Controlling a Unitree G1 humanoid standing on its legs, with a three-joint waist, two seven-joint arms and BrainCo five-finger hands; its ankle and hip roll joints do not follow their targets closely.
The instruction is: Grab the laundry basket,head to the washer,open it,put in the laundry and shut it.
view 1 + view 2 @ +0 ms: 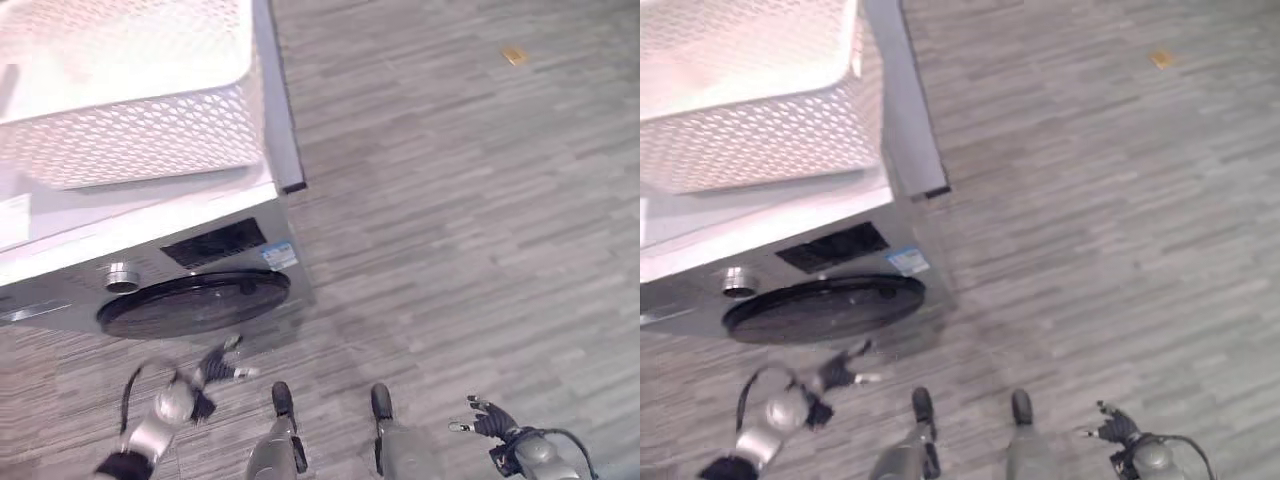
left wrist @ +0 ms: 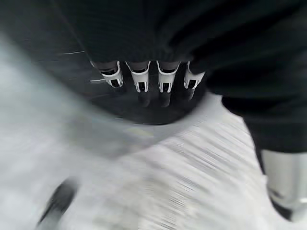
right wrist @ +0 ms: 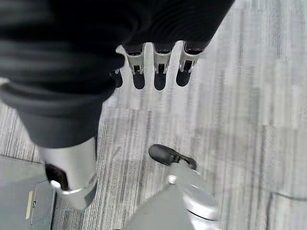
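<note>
fingers [image 2: 140, 80] straight and relaxed on left hand [image 1: 215, 368], holding nothing, just below the round dark washer door [image 1: 195, 302] | laundry basket [image 1: 130, 100] sits on top of washer [image 1: 255, 215], up and left of door | right hand [image 1: 490, 420] fingers loose, empty, well apart over floor [image 1: 470, 200]; left hand is nearer

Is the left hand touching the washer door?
Apart. In the left eye view, floor shows between the left hand and the closed washer door; its fingers are straight and hold nothing.
</note>
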